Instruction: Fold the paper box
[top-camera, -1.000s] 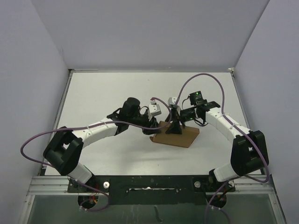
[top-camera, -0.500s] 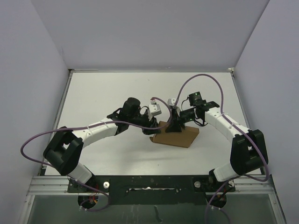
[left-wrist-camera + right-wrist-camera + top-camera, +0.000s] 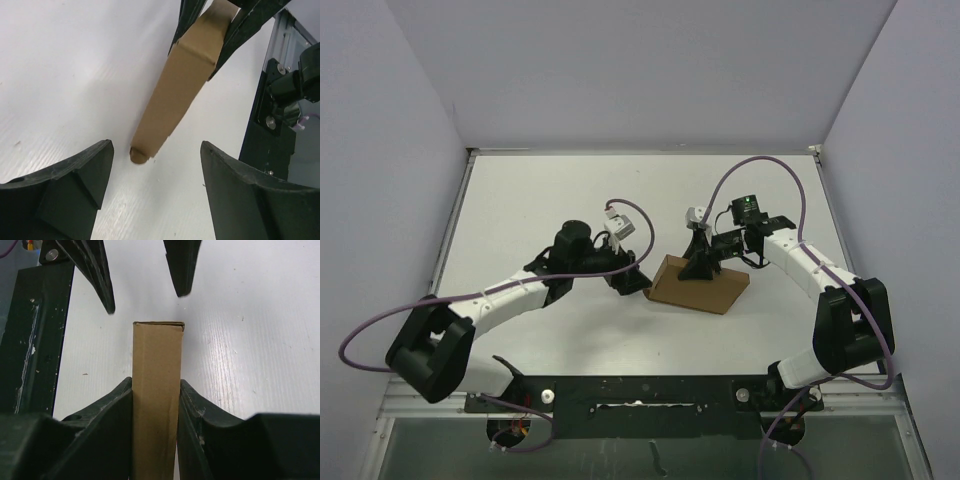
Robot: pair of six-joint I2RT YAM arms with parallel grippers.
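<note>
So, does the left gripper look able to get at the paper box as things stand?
Probably yes: the left gripper is open, the paper box lies just ahead of it with nothing between, and the right gripper clamps only the far end.

The paper box (image 3: 708, 292) sits within right pincer (image 3: 700, 268); left pincer (image 3: 633, 283) leftward.

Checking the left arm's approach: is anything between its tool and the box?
Nothing visible. Only table surface lies between the open left tool and the box's near end; the right tool grips its other end.
</note>
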